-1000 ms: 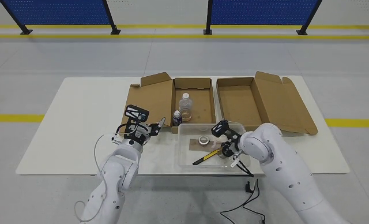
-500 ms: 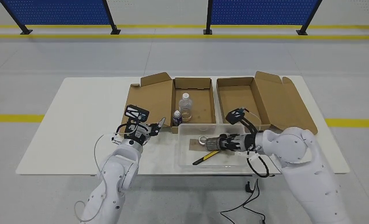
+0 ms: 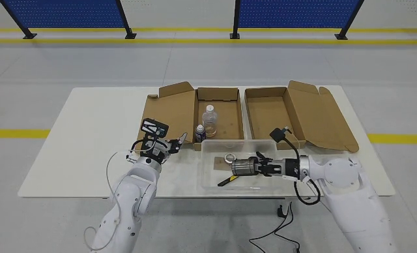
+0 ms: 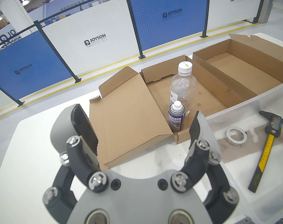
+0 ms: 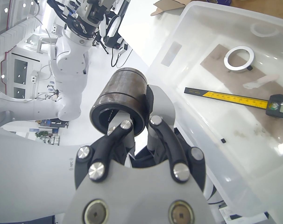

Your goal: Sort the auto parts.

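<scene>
The right gripper [image 5: 138,108] has come up out of the clear bin [image 3: 210,148]. A second ago it was bent down among the parts near the bin's 3 o'clock end; now the forearm lies level and points toward 9 o'clock. It carries a steel sleeve [image 5: 124,87], which in the top view sits over the middle of the bin, raised off its floor. The left gripper [image 4: 136,111] has not moved. It hangs over the tabletop [image 3: 91,135] at about 10 o'clock from the bin, fingers spread wide and holding nothing.

The sleeve is a short, thick-walled hollow cylinder of dark metal with brownish smudges and a thin groove near each end. The right fingers pinch its wall — one inside the bore, the other pressed against the outside.

On the bin floor lie a bright metal ring [image 5: 239,59] and a yellow-scaled caliper [image 5: 237,100], apart from each other. At 12 o'clock from the bin stands the left carton [image 4: 209,103], with a water bottle [image 4: 183,87] and a spray can [image 4: 176,116] upright in its near corner. The right carton [image 4: 244,71] lies open at about 1 o'clock.
</scene>
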Robot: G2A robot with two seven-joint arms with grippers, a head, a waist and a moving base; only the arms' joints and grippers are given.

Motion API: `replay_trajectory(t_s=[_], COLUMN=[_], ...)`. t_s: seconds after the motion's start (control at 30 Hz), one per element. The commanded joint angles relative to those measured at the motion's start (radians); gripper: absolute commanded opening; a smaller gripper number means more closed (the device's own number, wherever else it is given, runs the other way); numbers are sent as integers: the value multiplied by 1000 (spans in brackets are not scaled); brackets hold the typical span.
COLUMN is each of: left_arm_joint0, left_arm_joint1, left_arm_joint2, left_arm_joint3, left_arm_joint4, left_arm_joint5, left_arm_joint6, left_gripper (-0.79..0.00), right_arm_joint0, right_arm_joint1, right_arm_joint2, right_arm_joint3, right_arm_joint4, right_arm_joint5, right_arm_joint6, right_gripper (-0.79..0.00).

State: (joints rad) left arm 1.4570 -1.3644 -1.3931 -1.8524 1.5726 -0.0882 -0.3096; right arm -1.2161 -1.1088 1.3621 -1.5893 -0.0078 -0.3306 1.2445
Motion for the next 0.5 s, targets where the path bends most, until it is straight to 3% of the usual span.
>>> replay_trajectory(t_s=[0.0, 0.47], left_arm_joint0=[0, 0], left_arm_joint1=[0, 0], left_arm_joint2=[0, 0], left_arm_joint3=[0, 0], left_arm_joint4=[0, 0], left_arm_joint5=[0, 0], left_arm_joint6=[0, 0], left_gripper=[0, 0], right_arm_joint0=[7, 65], right_arm_joint1=[4, 28], right_arm_joint2=[4, 4], right_arm_joint3=[0, 39], right_arm_joint4=[-14, 23], right_arm_joint5=[-16, -105], right_arm_joint6=[6, 91], right_gripper=[-785, -785])
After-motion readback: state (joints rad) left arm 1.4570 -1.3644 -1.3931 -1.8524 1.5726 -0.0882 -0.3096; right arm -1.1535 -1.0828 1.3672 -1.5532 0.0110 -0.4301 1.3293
